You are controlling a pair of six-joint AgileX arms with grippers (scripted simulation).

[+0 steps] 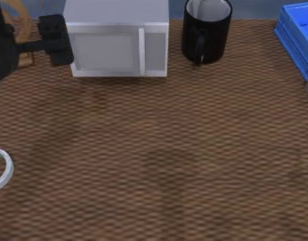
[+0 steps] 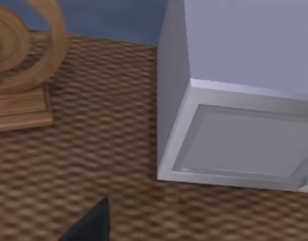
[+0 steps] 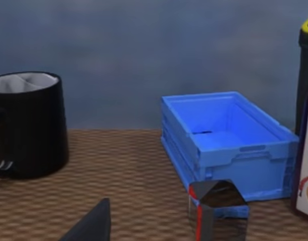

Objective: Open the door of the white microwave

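Top view: the white microwave sits at the far edge of the desk, left of centre, its door closed flush against the body, with the slim vertical handle bar at the door's right edge, next to the grey control panel. The left claw hangs just beside the microwave's left side, its two black fingers apart, one to the left and one to the right, nothing between them. A black mug stands just right of the microwave; a blue crate sits at the far right edge; a clear ring lies at the near left edge. The right arm is not visible here. Left wrist view: the microwave's left corner and the closed door fill one side; a wooden ring stand stands on the desk away from it; one dark fingertip shows at the frame edge. Right wrist view: black mug, blue crate, a dark faceted object with a red stripe and a dark bottle; only one dark fingertip shows, so I cannot tell the right claw's state.
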